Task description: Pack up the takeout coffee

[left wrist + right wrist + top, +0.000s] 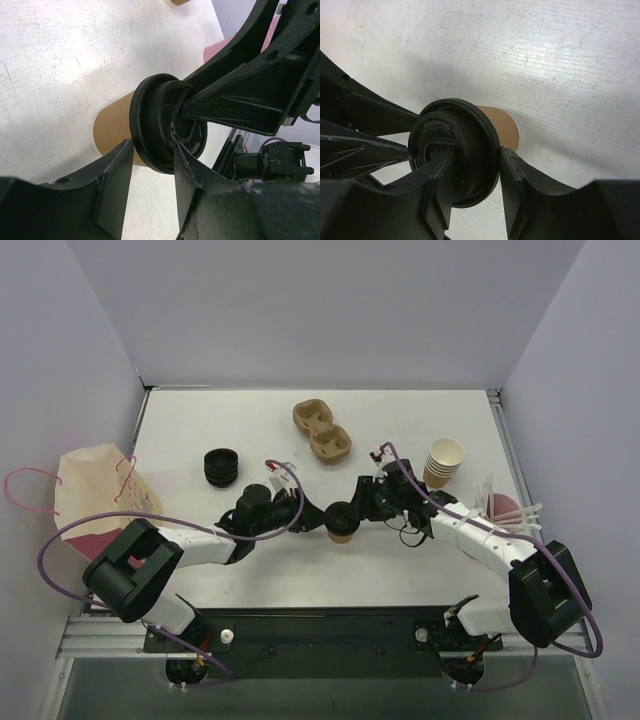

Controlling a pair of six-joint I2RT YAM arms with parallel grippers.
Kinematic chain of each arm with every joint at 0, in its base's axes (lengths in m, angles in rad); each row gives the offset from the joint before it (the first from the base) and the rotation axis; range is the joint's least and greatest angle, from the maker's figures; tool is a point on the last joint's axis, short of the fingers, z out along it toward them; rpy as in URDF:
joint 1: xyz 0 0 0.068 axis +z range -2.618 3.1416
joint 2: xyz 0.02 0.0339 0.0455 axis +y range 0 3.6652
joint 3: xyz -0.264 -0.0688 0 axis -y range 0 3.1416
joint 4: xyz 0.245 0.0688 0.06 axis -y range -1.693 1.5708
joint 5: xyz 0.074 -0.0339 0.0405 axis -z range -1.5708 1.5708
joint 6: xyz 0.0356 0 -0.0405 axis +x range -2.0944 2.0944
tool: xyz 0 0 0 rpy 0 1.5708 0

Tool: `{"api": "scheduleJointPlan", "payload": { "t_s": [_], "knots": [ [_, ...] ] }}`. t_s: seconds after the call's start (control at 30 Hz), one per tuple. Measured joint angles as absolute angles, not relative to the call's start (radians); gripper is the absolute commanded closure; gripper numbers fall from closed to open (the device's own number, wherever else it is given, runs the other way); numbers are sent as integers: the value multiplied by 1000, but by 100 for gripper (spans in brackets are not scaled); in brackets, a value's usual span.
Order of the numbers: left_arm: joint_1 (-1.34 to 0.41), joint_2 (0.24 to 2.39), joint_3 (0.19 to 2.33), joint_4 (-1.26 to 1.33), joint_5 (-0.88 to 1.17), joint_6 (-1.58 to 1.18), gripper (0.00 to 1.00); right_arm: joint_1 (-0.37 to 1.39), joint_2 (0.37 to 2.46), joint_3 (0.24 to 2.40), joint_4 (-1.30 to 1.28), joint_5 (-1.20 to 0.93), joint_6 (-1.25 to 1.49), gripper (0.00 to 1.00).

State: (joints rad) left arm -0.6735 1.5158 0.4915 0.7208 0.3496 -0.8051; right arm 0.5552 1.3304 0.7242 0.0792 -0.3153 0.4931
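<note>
One black-lidded brown paper cup (341,524), left end effector (153,148) and right end effector (476,154) both clamped on it, one tan two-well pulp carrier (322,432)

I saw a brown cup (342,534) with a black lid (340,513), tan cup carrier (322,432), black lid stack (221,467), white table (200,420), pink-handled cream bag (95,490)

Takeout coffee (501,127): matt brown kraft-paper wall.
Lid (479,131): smooth, glossy black plastic.
Table (560,65): white, matt, finely scratched.
Cup carrier (322,432): matt moulded pulp.
</note>
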Motion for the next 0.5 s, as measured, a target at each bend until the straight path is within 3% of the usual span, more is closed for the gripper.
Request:
{"api": "scheduleJointPlan", "payload": {
  "t_s": [0.5],
  "knots": [
    [-666,1447,775,130,308,-641,39,559,1346,884,-182,-292,464,62]
  ]
}}
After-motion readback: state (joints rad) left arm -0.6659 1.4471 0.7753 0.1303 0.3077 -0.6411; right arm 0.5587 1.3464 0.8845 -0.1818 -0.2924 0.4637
